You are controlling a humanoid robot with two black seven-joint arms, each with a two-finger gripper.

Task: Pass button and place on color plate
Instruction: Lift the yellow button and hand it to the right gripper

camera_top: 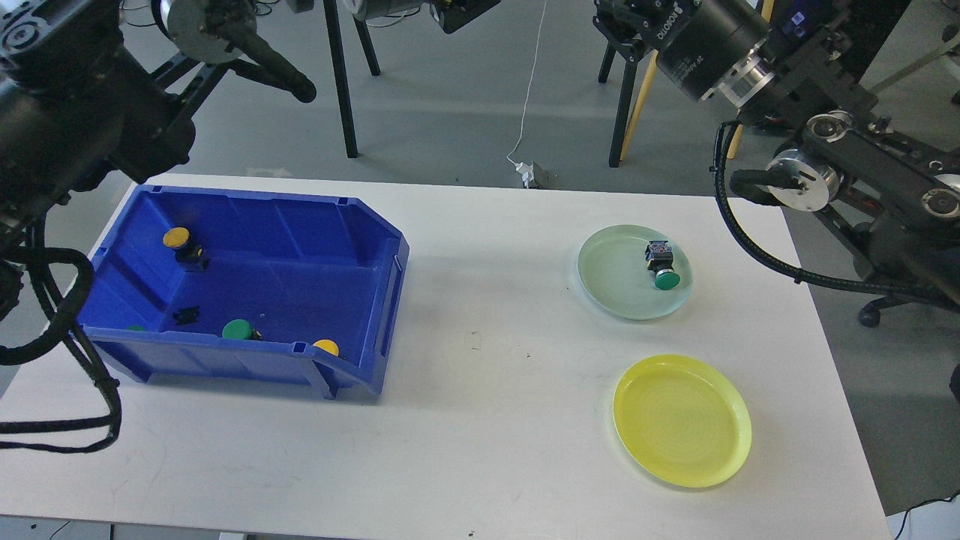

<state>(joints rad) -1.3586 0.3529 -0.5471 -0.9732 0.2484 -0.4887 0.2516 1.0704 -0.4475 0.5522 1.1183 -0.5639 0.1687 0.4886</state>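
A blue bin [390, 300] at the left holds a yellow button [178, 239] at its back, a green button [237, 328] and a second yellow button [326, 347] near its front wall. A green button [664, 274] lies on the pale green plate [607, 277]. The yellow plate [681, 420] holds nothing. My left gripper [461, 9] is high at the top edge, mostly cut off. My right gripper [611, 19] is high at the top right, its fingers cut off by the frame edge. Both are far above the table and hold nothing that I can see.
A small black part [186, 316] and a green sliver [136, 328] lie in the bin. The white table [480, 420] ends at the right, just past the plates. Chair legs [341, 75] and a cable [529, 90] stand on the floor behind.
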